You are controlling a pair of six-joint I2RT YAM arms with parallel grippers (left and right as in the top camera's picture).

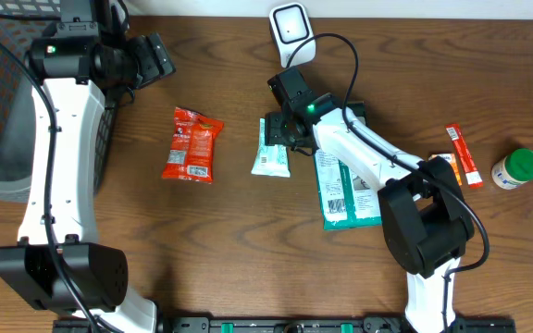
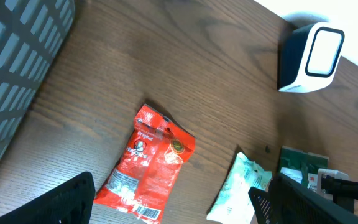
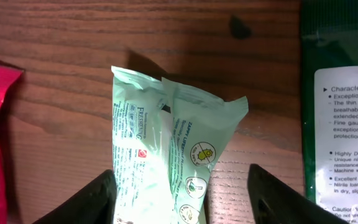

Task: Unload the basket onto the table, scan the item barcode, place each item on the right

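Lying near the middle of the table, the packet is straddled by the right gripper, its fingers spread to either side, nothing pinched. The scanner stands at 12 o'clock from it, a red bag at 9 o'clock. The packet is judged light, soft and slippery; a hold across its plump middle is advised. Pale green film, small print and a crimped top edge are seen. The left gripper is spread wide, empty.

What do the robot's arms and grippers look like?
The left arm and right arm have white shells, black joints and bases, and black cables looping alongside. A green light glows near each wrist. The left gripper and right gripper have black, tapered fingers.
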